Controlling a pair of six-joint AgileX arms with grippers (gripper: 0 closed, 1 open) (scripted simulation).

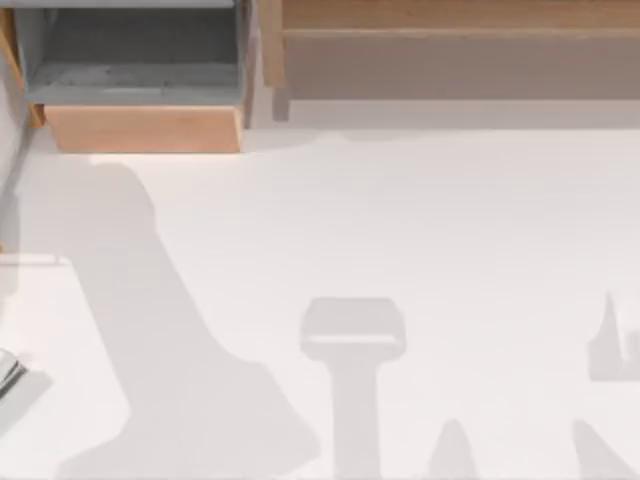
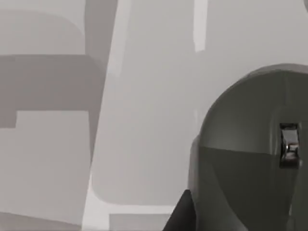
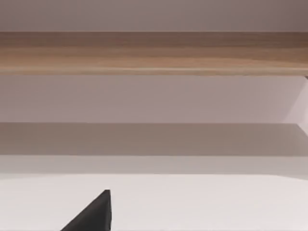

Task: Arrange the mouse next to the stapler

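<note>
Where the left wrist view looks down closest, a black tip of the left gripper (image 2: 180, 216) pokes in right beside the mouse (image 2: 240, 159), a dark grey-green matte dome with a small shiny metal scroll wheel (image 2: 288, 145) set in its top. Whether the gripper touches the mouse cannot be told, nor whether it is released or clenched. The mouse sits on the white table (image 2: 144, 120), with grey shadows falling across the surface near it. In the right wrist view a black tip of the right gripper (image 3: 94, 216) hangs low over the white table; its grip state cannot be told either. Beyond it runs a long wooden shelf (image 3: 154, 53) with a pale wall under it. From the top view, the near part of the table (image 1: 400, 220) carries broad arm shadows and a boxy gripper-shaped shadow near the middle. A small silvery object (image 1: 8, 372) is cut off at the left edge, too little showing to name. At the far left stands a wooden-fronted open box (image 1: 140, 128) with a grey inside, and the wooden shelf (image 1: 450, 20) spans the far right.
</note>
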